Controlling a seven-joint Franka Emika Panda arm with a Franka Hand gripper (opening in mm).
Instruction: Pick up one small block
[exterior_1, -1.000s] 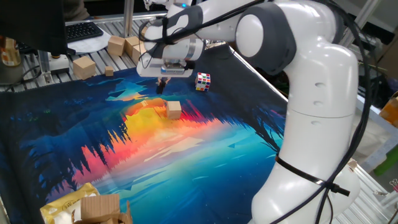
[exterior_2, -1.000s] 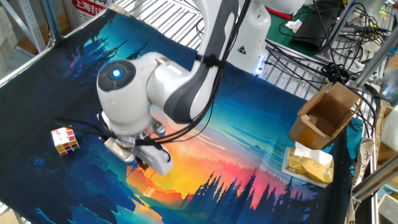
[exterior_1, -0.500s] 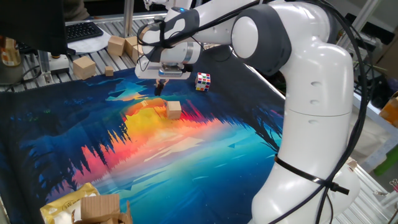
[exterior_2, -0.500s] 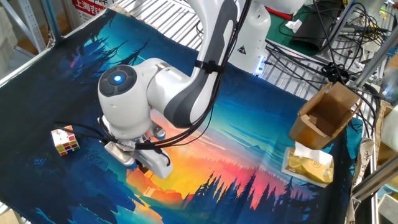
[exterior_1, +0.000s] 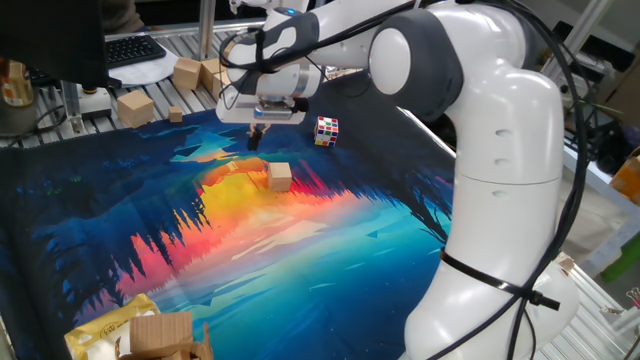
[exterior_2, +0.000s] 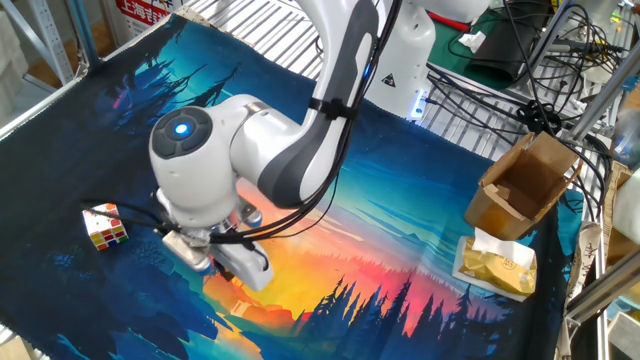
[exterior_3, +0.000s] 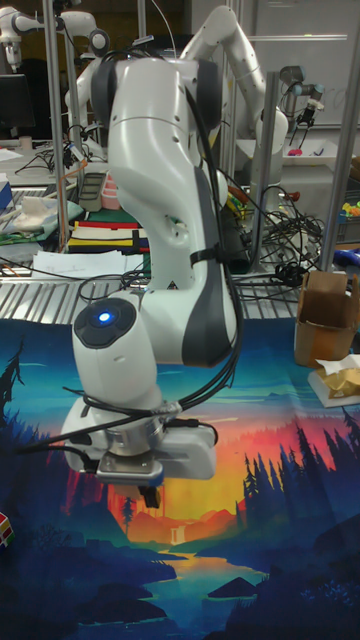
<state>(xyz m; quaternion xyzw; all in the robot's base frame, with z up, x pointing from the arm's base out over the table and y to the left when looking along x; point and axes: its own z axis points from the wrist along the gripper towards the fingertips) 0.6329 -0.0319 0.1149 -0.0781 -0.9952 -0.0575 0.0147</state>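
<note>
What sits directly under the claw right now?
Only the printed mat shows beneath the claw, which hangs above it holding nothing. The small block lies on the mat nearer the camera, apart from it. In the other two views the arm covers that spot.

Open mat around the small block; clutter only at the edges.

The small block (exterior_1: 279, 177) sits alone on the printed mat (exterior_1: 330, 250), with bare mat on every side of it. The hand (exterior_1: 256, 139) hangs above the mat just beyond the block, apart from it. The puzzle cube (exterior_1: 327, 131) stands off to the far right, well clear. Larger wooden blocks (exterior_1: 134, 108) line the far left counter edge, and a cardboard box (exterior_1: 160, 335) with a yellow packet (exterior_1: 105, 330) occupies the near left corner.
</note>
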